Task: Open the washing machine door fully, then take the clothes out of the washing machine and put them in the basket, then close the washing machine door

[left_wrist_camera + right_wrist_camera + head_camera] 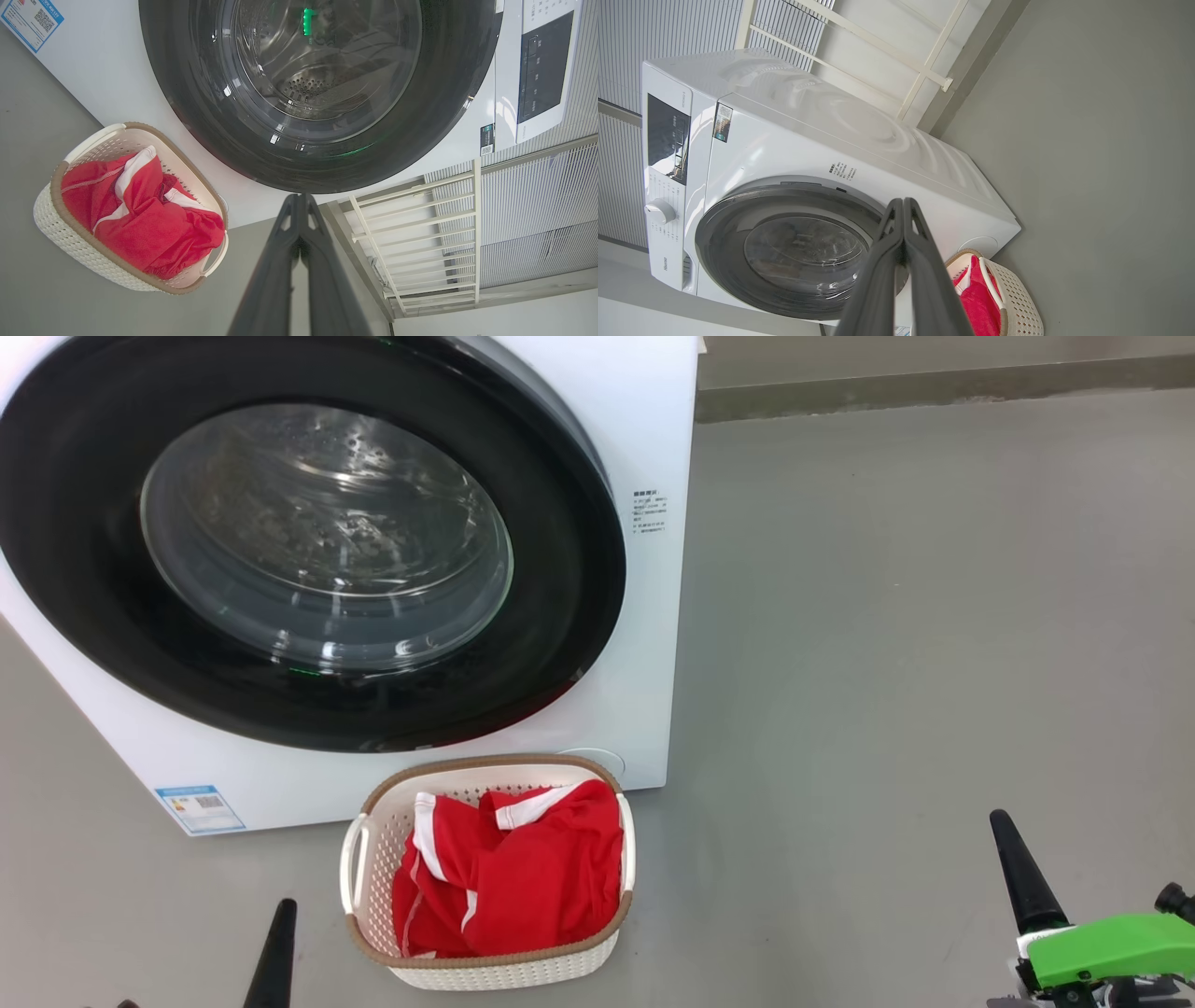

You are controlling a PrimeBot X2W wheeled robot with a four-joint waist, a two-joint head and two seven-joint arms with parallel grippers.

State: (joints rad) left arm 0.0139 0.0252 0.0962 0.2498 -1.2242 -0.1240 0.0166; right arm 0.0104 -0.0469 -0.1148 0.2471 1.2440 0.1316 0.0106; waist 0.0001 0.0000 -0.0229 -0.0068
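Note:
The white washing machine (644,644) (794,135) stands with its black-rimmed round door (308,551) (317,93) (789,247) flat against its front, glass bowl showing a bare steel drum. In front of it on the floor sits the cream basket (373,859) (70,233) (1017,308), holding the red clothes (523,877) (149,228) (980,308) with white stripes. My left gripper (280,933) (299,200) is shut and holds nothing, low left of the basket. My right gripper (1013,859) (903,205) is shut and holds nothing, well right of the basket.
Grey floor (887,663) stretches right of the machine to a wall base at the back. A white railing (420,233) and slatted wall panels stand behind the machine. The control panel (668,140) and dial are on the machine's upper front.

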